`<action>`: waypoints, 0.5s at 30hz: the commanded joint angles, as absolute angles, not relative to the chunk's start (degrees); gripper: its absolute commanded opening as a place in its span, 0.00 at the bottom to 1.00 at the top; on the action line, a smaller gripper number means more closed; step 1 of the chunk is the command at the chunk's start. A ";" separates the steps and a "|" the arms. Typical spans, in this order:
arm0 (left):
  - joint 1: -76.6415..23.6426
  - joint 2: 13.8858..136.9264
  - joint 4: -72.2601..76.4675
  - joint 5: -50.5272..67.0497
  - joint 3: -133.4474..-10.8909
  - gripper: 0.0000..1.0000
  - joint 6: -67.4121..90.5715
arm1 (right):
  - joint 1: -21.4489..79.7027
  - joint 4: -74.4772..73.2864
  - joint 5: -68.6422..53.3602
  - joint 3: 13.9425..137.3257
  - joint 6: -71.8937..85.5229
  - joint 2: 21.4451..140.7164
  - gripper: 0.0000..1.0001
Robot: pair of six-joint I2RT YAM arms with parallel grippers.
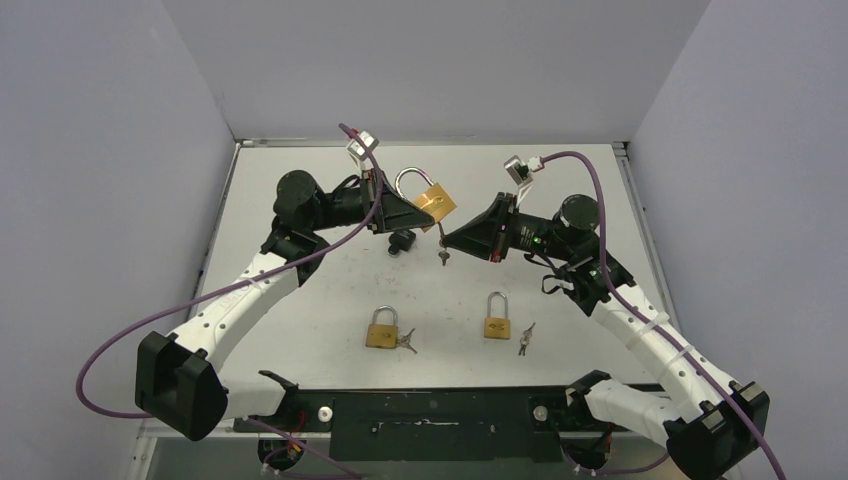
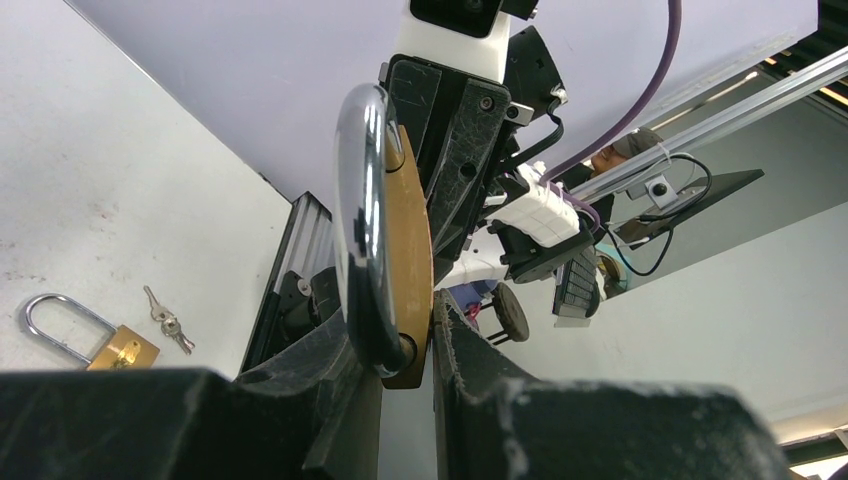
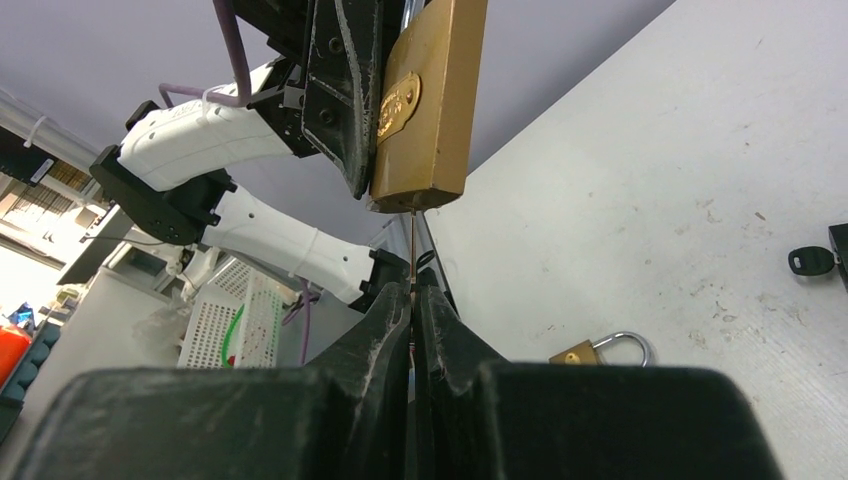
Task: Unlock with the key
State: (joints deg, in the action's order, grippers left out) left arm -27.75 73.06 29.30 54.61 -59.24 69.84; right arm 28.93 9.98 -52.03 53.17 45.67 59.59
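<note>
Padlock [image 1: 436,203] and key meet in mid-air above the far middle of a white table [image 1: 450,300], held there by two robot arms so that neither has to work against the table top. The left arm reaches in from the left, and the left gripper [image 1: 400,208] is clamped on the flat brass sides. It holds the lock level, steel shackle [image 1: 410,180] towards the far side and keyhole facing the arm bases, which leaves the keyhole end free. From the right, the right gripper [image 1: 448,238] is pinched tight on the thin key [image 3: 413,240], whose blade points level, away from the arm bases, into the keyhole end of the brass body; how deep it sits cannot be seen. The shackle looks seated, so the lock is probably not yet open. Nearer the arm bases, two spare padlocks [image 1: 382,330] lie flat, each with small loose keys [image 1: 407,342] just beside it.
</note>
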 commanded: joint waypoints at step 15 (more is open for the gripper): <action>-27.60 68.67 31.03 53.33 -62.31 0.00 66.68 | 28.70 14.18 -49.26 54.87 45.10 57.29 0.00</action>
State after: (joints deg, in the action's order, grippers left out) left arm -27.70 72.16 27.90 54.30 -59.31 68.49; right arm 28.93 9.82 -51.22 53.17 45.63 59.42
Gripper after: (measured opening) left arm 0.174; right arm 0.033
